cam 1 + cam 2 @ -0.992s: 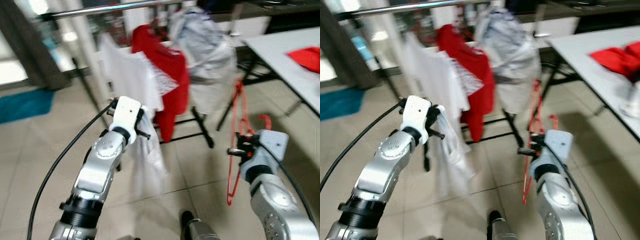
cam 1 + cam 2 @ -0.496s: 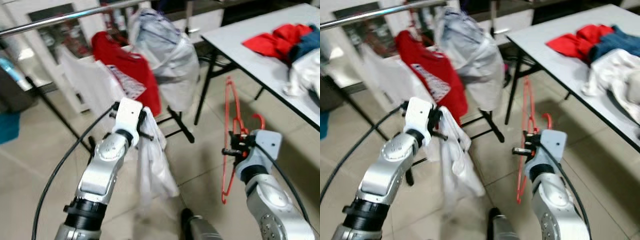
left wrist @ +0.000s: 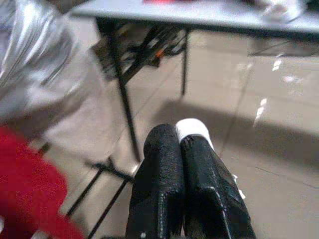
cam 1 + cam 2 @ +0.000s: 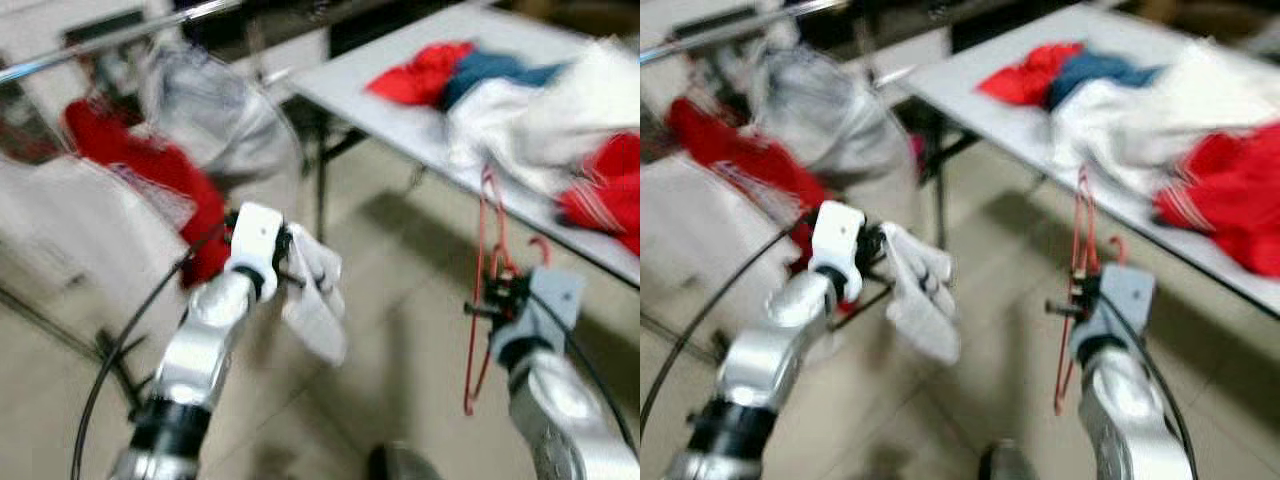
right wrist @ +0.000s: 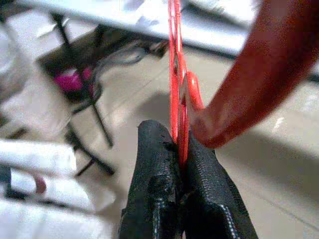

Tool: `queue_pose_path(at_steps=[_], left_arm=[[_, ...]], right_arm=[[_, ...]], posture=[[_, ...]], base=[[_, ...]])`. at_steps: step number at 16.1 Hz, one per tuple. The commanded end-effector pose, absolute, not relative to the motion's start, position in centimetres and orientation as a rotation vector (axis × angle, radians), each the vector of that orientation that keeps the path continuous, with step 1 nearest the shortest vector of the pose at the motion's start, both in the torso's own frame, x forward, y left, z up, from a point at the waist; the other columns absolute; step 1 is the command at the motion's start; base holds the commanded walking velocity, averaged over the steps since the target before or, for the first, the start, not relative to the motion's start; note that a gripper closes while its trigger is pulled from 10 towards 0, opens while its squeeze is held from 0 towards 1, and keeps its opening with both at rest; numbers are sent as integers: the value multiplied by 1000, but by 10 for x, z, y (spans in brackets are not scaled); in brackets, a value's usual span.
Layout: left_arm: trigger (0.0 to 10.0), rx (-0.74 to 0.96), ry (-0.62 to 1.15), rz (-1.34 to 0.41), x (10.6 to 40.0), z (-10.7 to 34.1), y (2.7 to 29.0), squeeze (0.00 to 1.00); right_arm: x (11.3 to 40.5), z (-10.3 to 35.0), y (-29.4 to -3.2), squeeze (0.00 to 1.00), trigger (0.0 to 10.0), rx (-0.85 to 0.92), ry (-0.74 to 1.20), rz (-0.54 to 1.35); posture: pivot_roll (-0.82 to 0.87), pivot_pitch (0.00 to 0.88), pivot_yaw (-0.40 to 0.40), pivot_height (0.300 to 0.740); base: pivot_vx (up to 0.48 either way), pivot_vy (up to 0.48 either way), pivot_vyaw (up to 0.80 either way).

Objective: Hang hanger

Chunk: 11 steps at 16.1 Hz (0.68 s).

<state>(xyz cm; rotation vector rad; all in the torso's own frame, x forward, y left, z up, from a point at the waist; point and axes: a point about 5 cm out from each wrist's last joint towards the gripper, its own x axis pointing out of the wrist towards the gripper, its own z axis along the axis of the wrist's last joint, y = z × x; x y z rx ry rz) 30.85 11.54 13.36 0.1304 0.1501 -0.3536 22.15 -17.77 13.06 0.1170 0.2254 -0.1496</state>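
A: While the head views are blurring, what is the right gripper (image 5: 180, 149) carrying?

B: Its 2 black fingers (image 5: 155, 164) are clamping the red hanger (image 4: 487, 290) at its neck. The frame is dangling below the wrist and the hook (image 4: 541, 248) is curling up just beside it, over the floor near the front edge of the table (image 4: 980, 105), which is bearing a pile of clothes (image 4: 1200, 130).

A: And the left gripper (image 3: 180, 144)?

B: Its fingers are pressing together on a white garment (image 4: 315, 295), which is hanging from them.

A: How is the step best executed?

B: Judging from the task, the hanger is going onto the rail (image 4: 110, 35), which is lying well apart to the robot's left. Keeping the clamp firm, the hook upright and open toward the rail, and clear of the garments (image 4: 150, 170) already hanging there is advisable.
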Motion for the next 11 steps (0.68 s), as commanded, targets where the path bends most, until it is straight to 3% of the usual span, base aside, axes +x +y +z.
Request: queue_pose_path(at_steps=[1, 7, 11], left_arm=[[10000, 142, 101, -347, 312, 147, 120, 0], [10000, 138, 102, -350, 307, 146, 120, 0], [10000, 140, 107, -352, 308, 145, 121, 0]], right_arm=[[222, 133, -170, 0, 10000, 137, 228, -119], [220, 123, -171, 0, 10000, 110, 270, -114], [217, 123, -174, 0, 10000, 113, 268, -133]], posture=[[-42, 85, 89, 740], [-30, 87, 81, 740], [-40, 82, 90, 740]], base=[[0, 0, -800], [0, 0, -800], [0, 339, -800]])
